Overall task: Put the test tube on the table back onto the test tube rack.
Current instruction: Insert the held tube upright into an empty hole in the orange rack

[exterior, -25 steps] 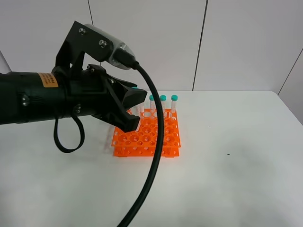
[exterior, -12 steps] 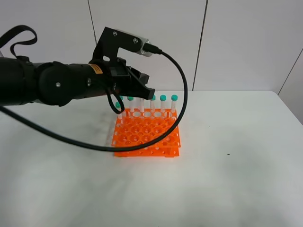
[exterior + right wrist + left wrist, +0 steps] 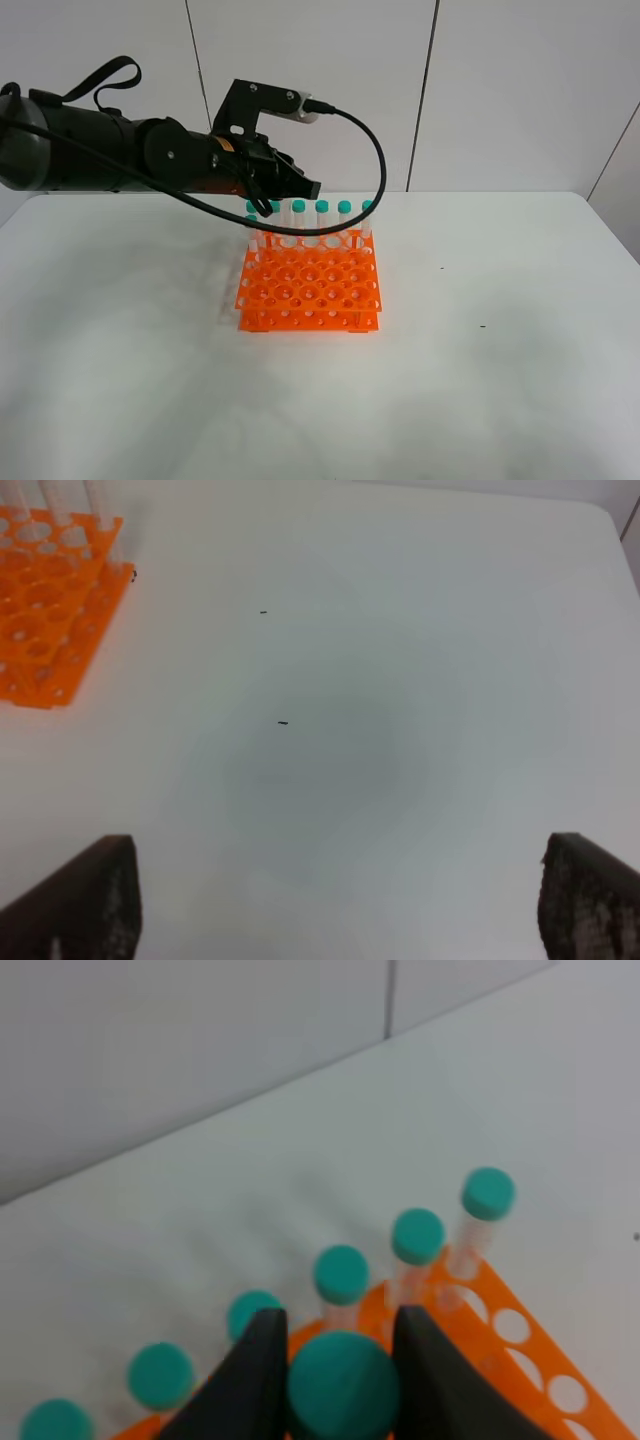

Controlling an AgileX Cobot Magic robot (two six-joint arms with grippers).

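Within the last second my left claw [image 3: 296, 186] has swung back from in front of the test tube rack [image 3: 310, 285] to above the left end of its far row. I judge the carrying done, with only the lowering into a hole left. The high view hides what I hold. My left wrist view shows it: the test tube [image 3: 343, 1382], its teal cap pinched between my two black fingers, off the desk [image 3: 500, 380], just in front of the row of standing tubes [image 3: 340, 1276]. Only the right wrist view shows my right claw [image 3: 340, 890], spread wide over bare desk, holding nothing.
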